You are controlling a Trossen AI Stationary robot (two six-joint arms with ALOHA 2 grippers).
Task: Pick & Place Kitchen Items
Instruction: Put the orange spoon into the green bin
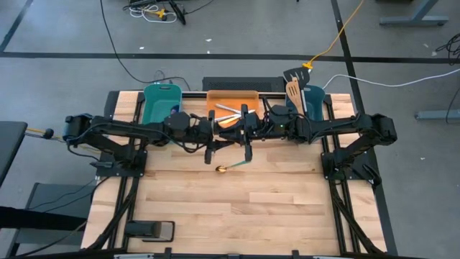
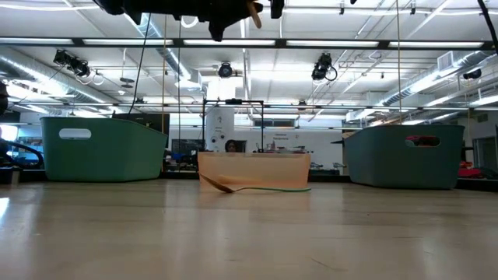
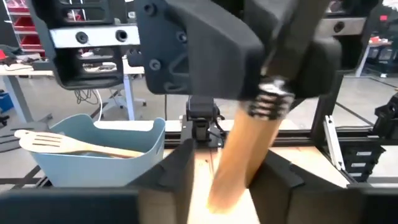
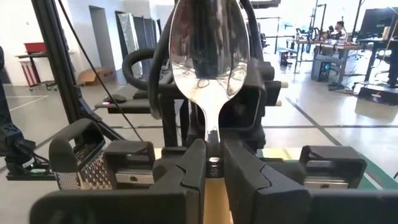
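Mid-air handoff over the counter (image 1: 237,201); drop risk.
Right tool (image 4: 210,163) grips silver spoon (image 4: 209,56); left tool (image 3: 214,177) straddles its wooden handle (image 3: 239,155), clamp unclear. Early release drops it.

- We see two dark, near-black arms, the left arm (image 1: 115,133) and the right arm (image 1: 345,129), each a chain of blocky joint housings linked by slimmer tubes.
- Black cables loop loosely along the links near both wrists.
- Each arm rises from a black framed base of thin struts.
- The left tool (image 3: 211,180) has two matte black fingers (image 3: 171,180) with angled, faceted faces.
- The right tool (image 4: 210,177) has thick, moulded black fingers (image 4: 186,177) on a wide black carriage with raised rectangular blocks at either side.
- Small pale screws and round fittings dot the glossy black housings in the wrist views.
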